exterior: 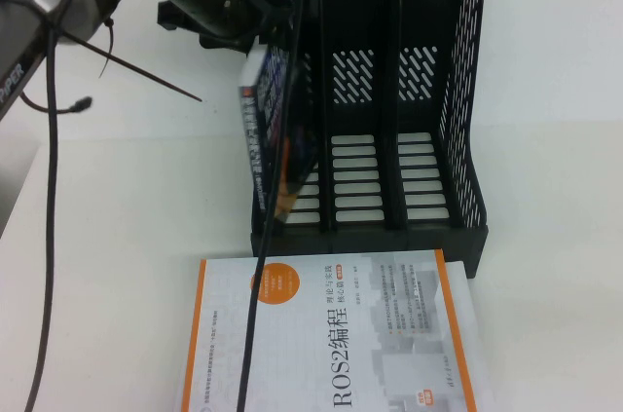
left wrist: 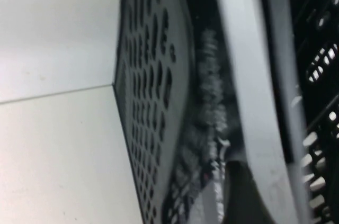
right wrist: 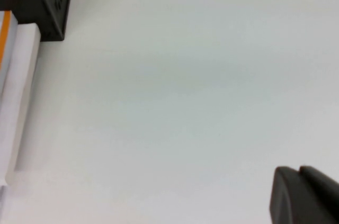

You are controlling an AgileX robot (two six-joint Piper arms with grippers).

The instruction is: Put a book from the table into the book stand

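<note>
Nearest, at bottom centre of the high view: a flat, glossy white paperback with an orange border and "ROS2" in large print. Lies on the plain matte white counter, its far edge just beside the foot of the book stand. Crossed top to bottom by a thin black cable.

Behind it, filling the upper centre of the frame: the book stand, a boxy rack of black plastic. Has three slots split by thin upright dividers, slanted oblong vents in the back wall, long slots in the floor and a perforated right side.

In the leftmost slot: the book, a dark slim paperback with white lettering and an orange patch near its lower end. Stands on edge and tilts, top end leaning left past the rack's outer wall, lower end down at the slot's front.

Right at the book's top end, upper left of the frame: the left gripper, black and bulky. Cannot tell whether clenched on the book or released.

In the lower right corner of the right wrist view: the right gripper, a dark rounded shape over bare counter, well apart from the rack. Closed and empty.
</note>
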